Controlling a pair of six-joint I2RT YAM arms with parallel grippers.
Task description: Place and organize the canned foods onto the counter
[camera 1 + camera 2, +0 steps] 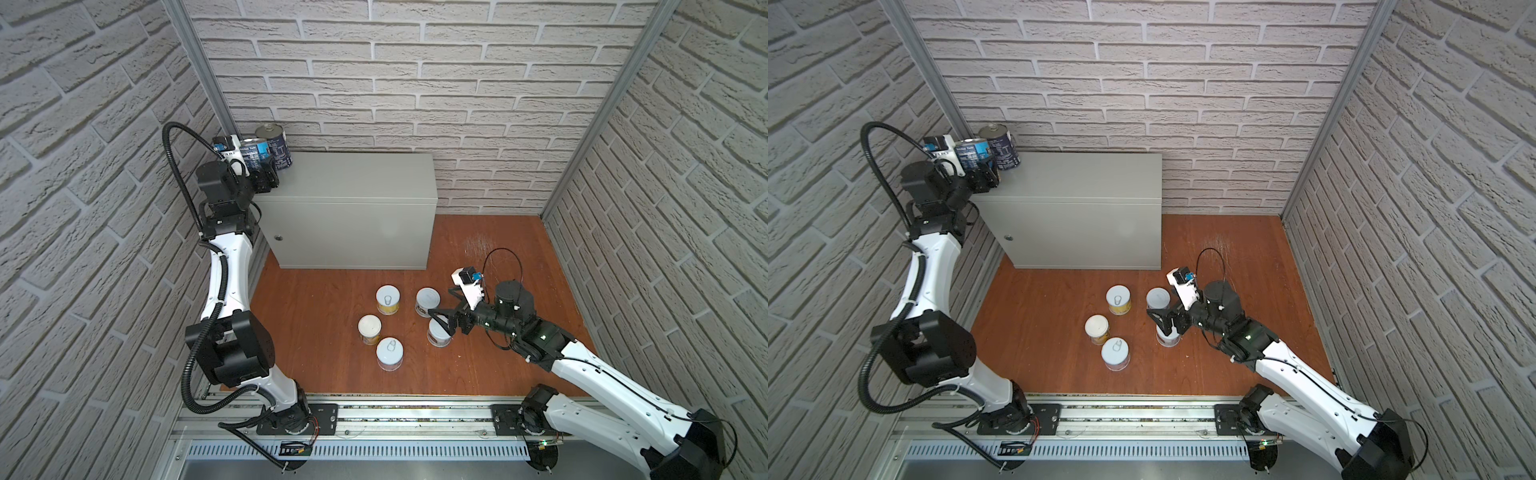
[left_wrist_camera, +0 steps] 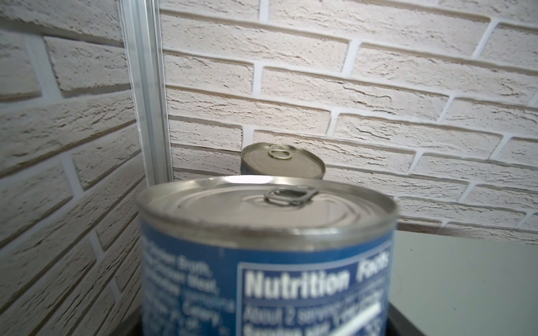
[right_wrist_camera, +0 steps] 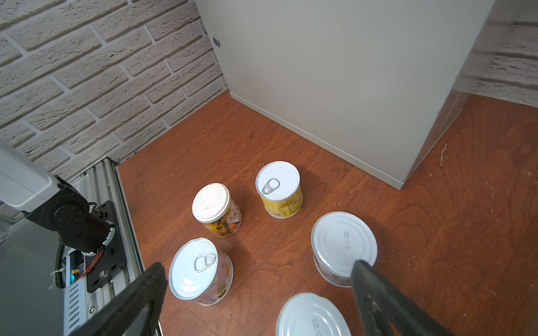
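On the back left corner of the grey counter (image 1: 353, 178) stands a dark-blue can (image 1: 277, 145) with a pull-tab top. My left gripper (image 1: 266, 176) is shut on a second blue can (image 1: 252, 153), upright just in front of the first; in the left wrist view this held can (image 2: 267, 261) fills the foreground and hides the jaws. Several short white-lidded cans stand on the wooden floor. My right gripper (image 1: 440, 322) hangs open over one of them (image 1: 438, 334), with another short can (image 1: 428, 300) just behind it. In the right wrist view its fingers straddle the near can (image 3: 313, 317).
A yellow can (image 3: 278, 186), an orange-labelled can (image 3: 214, 206) and a pink-labelled can (image 3: 198, 270) stand left of my right gripper. Brick walls close in three sides. The arms' rail (image 1: 415, 415) runs along the front edge of the floor.
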